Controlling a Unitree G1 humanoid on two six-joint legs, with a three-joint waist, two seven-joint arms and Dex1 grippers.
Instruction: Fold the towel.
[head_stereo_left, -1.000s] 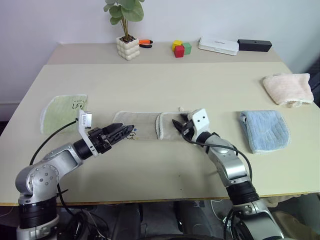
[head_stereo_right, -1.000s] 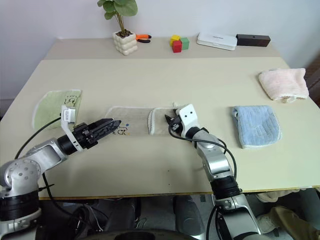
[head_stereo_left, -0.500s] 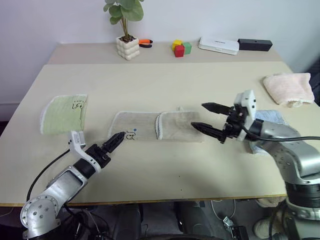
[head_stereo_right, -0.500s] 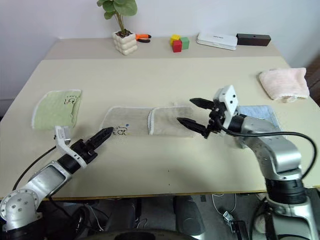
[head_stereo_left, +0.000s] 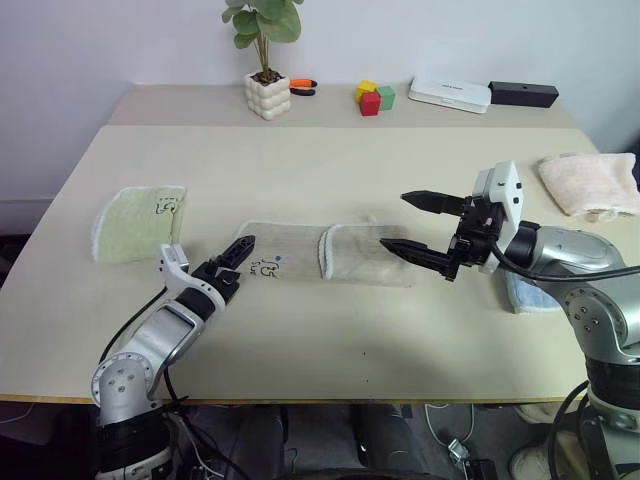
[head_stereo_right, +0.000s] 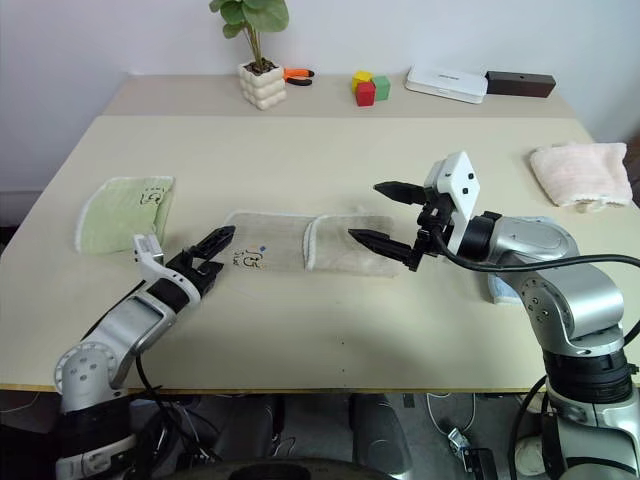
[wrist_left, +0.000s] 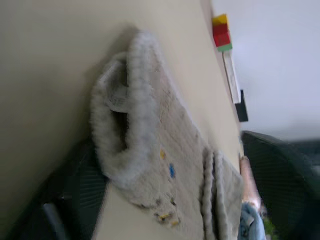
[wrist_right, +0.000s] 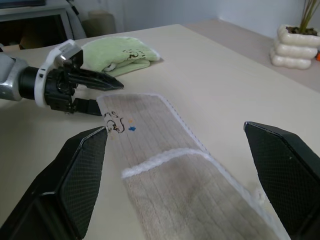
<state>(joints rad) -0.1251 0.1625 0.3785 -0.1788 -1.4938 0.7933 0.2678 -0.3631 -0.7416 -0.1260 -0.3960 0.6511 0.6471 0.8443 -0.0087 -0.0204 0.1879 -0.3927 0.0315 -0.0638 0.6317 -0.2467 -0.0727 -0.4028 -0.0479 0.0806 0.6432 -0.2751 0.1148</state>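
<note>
The beige towel (head_stereo_left: 290, 258) lies flat across the middle of the table, its right end folded over to the left so a doubled part (head_stereo_left: 365, 255) shows. A dark logo (head_stereo_left: 268, 268) sits near its front left corner. My left gripper (head_stereo_left: 238, 258) is low at that corner, its fingers (wrist_right: 95, 80) apart above and below the towel's edge, which curls up in the left wrist view as a fluffy rim (wrist_left: 142, 120). My right gripper (head_stereo_left: 395, 220) hovers wide open above the towel's right end, holding nothing.
A folded green towel (head_stereo_left: 140, 210) lies to the left. A pink towel (head_stereo_left: 590, 183) and a blue towel (head_stereo_left: 525, 295), partly behind my right arm, lie to the right. A potted plant (head_stereo_left: 266, 95), coloured blocks (head_stereo_left: 371, 97), a white box (head_stereo_left: 449, 94) and a black box (head_stereo_left: 523, 94) line the back.
My right gripper left the folded towel end, rose, drew back right and opened wide. My left gripper rolled, sank to the front left corner, and its fingers stayed wide open.
</note>
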